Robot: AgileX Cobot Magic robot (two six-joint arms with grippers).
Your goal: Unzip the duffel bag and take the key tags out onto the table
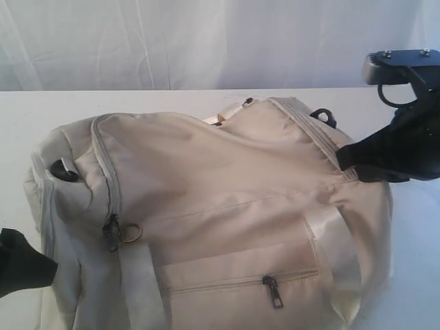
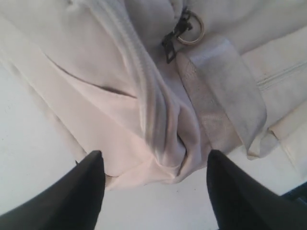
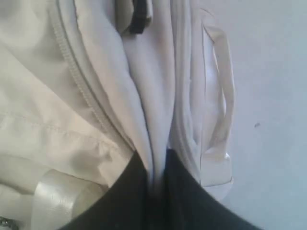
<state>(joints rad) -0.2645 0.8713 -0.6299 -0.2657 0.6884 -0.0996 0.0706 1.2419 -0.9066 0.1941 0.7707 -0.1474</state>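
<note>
On the desk [image 1: 41, 110], my right pincer [image 3: 153, 160] pinches a fold of the bag [image 1: 227, 179], while my left pincer [image 2: 156, 154] hangs spread at its other end.

Bright, washed-out, kinda soft
Flat even light; faint shadows in the duffel bag [image 1: 227, 185] folds, surface [image 1: 41, 110] nearly blown out, wrist views blurry.

My right gripper [image 3: 156, 167] is clamped, jaws together, on a raised fold of the beige duffel bag [image 3: 29, 120] that runs off toward my twelve o'clock, with a grey zipper [image 3: 79, 86] at ten, a pale webbing strap [image 3: 221, 91] at two, and the bare white table [image 3: 273, 72] beyond it.
</note>
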